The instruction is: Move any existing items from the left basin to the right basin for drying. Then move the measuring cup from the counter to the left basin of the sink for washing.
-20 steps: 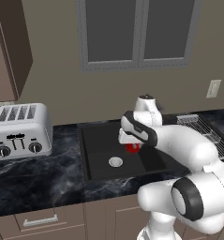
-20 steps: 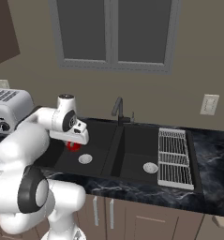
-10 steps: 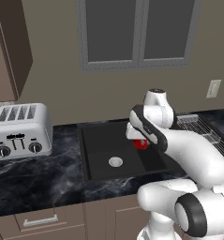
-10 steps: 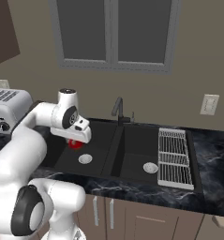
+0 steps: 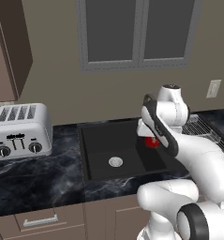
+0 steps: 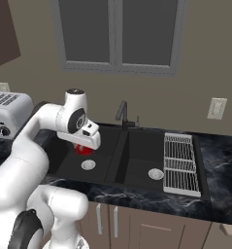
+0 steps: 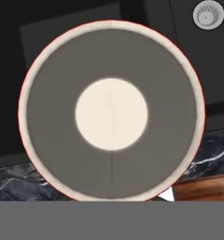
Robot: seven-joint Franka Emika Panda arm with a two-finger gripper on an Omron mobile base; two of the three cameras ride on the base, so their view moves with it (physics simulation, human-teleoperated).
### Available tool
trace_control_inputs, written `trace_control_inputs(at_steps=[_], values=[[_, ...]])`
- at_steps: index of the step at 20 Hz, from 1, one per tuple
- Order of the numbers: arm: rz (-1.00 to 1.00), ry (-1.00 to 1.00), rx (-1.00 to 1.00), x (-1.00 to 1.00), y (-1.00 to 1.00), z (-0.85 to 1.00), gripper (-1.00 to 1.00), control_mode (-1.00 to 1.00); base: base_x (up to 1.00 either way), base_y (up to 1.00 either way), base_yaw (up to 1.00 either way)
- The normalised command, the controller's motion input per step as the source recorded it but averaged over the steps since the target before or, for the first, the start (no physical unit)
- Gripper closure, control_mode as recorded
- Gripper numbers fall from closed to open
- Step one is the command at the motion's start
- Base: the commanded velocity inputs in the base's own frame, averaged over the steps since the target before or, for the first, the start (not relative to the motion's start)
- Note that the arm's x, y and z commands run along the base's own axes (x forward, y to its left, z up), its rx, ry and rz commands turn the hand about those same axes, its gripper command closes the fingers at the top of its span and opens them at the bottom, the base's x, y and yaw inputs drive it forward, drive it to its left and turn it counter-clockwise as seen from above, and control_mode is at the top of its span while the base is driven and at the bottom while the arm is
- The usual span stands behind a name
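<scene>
Toaster (image 5: 20, 130) far left on the counter (image 5: 33, 180), then the left basin (image 5: 108, 152), and above it the red mug (image 5: 153, 142) hangs in the gripper (image 6: 86, 146), fingers pinching it (rim fills the hand view). First step in hand; next, carry it over the divider to the right basin (image 6: 149, 160). Window (image 6: 118, 34) behind.

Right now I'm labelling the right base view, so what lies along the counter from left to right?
toaster → red mug under the gripper → left basin drain → faucet → right basin drain → drying rack → wall outlet
</scene>
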Motion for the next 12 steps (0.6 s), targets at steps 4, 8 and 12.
trace_control_inputs(at_steps=[4, 8, 12], values=[[-0.06, 0.0, 0.0, -0.11, -0.35, 0.18, 1.0, -1.0, 0.0, 0.0, 0.0], [-0.05, 0.0, 0.0, -0.03, -0.38, 0.12, 1.0, -1.0, 0.0, 0.0, 0.0], [-0.04, 0.0, 0.0, 0.0, -0.46, 0.06, 1.0, -1.0, 0.0, 0.0, 0.0]])
